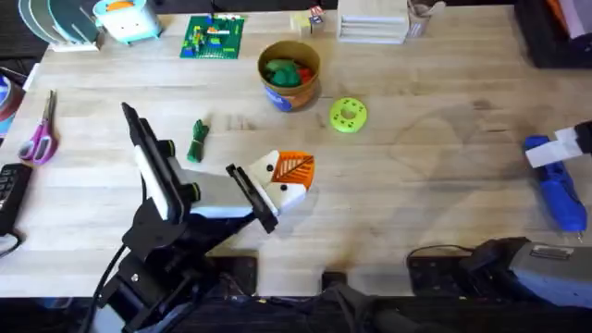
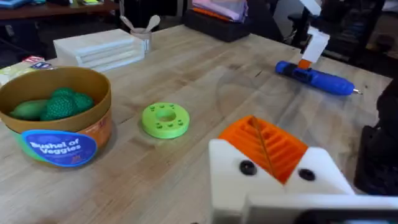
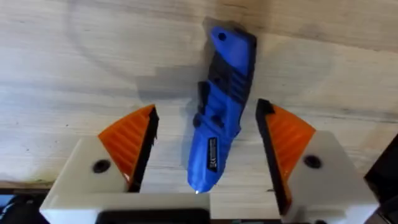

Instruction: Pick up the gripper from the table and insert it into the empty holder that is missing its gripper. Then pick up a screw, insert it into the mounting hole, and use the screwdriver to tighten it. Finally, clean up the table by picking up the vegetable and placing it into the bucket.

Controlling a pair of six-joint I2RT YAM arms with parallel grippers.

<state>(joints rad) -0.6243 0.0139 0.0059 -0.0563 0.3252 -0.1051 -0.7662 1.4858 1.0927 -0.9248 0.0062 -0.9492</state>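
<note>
My left gripper (image 1: 292,174) rests low over the table (image 1: 416,194) at centre, shut. Its two cream-white holders (image 2: 323,171) each carry an orange ribbed gripper pad (image 2: 280,146), and the pads are pressed together with nothing between them. A dark screw head (image 2: 247,167) shows in each holder. At the far right lies the blue screwdriver (image 1: 561,192) (image 3: 219,118). My right gripper (image 1: 553,151) (image 3: 208,115) stands open just above it, an orange pad on either side. The dark-green vegetable (image 1: 197,141) lies to the left of the left gripper. The bucket (image 1: 289,76) (image 2: 59,118) stands behind, holding green toy vegetables.
A lime-green round disc (image 1: 348,115) (image 2: 165,119) lies to the right of the bucket. Pink-handled scissors (image 1: 39,139) are at the left edge. A green brick plate (image 1: 213,37), white boxes (image 1: 372,23) and other items line the back edge.
</note>
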